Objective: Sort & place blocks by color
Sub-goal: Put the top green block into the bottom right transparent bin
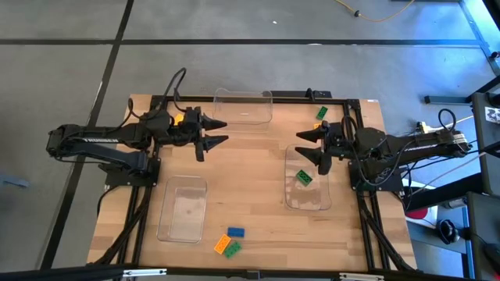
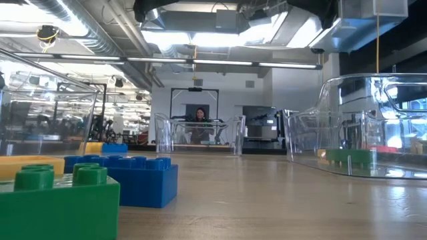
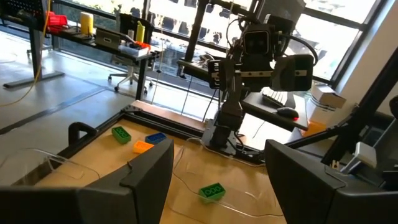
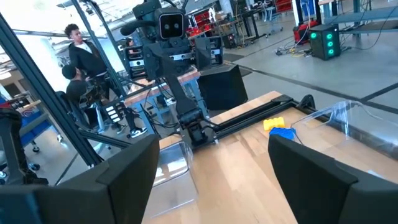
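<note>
Three studded blocks [image 1: 230, 242], blue, orange and green, lie clustered at the counter's [image 1: 250, 172] near edge, well apart from both pincers. Left pincer [image 1: 219, 133] and right pincer [image 1: 301, 144] hover open, holding nothing.

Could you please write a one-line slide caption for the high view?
Both arms hover, jaws open, over a table with three clear trays; one green block sits in the right tray.

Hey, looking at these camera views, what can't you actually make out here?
- Low view: neither arm shows; the green block fills the near corner, cut off by the frame edge.
- High view: the blocks beside the right gripper are partly hidden by it.
- Left gripper: jaws open, empty.
</note>
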Robot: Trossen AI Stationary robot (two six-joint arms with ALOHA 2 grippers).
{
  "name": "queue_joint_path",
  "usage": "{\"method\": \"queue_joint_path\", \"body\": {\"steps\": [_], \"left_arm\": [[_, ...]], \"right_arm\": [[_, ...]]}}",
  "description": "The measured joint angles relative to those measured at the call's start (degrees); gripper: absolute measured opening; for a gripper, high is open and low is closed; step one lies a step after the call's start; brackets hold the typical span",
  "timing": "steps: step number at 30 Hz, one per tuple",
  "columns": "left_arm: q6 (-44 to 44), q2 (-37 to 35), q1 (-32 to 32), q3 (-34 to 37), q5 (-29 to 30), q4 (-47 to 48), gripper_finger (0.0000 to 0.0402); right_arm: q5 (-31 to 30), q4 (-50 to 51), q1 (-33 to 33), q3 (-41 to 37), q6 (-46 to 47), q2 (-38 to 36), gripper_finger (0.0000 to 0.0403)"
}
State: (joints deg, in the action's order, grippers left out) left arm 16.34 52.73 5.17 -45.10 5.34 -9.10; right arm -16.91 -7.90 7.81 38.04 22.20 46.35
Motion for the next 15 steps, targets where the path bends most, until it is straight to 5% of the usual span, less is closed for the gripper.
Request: {"method": "queue_joint_path", "body": {"steps": [10, 15], "left_arm": [[0.0, 0.01, 0.0, 0.0, -0.02, 0.01, 0.0243], [0.0, 0.0, 0.0, 0.0, 0.04, 0.02, 0.0243]], "right_arm": [[-3.97, 0.46, -0.02, 0.01, 4.57, 0.04, 0.0305], [-8.65, 16.18, -2.53, 6.52, 9.17, 1.52, 0.0304]]}}
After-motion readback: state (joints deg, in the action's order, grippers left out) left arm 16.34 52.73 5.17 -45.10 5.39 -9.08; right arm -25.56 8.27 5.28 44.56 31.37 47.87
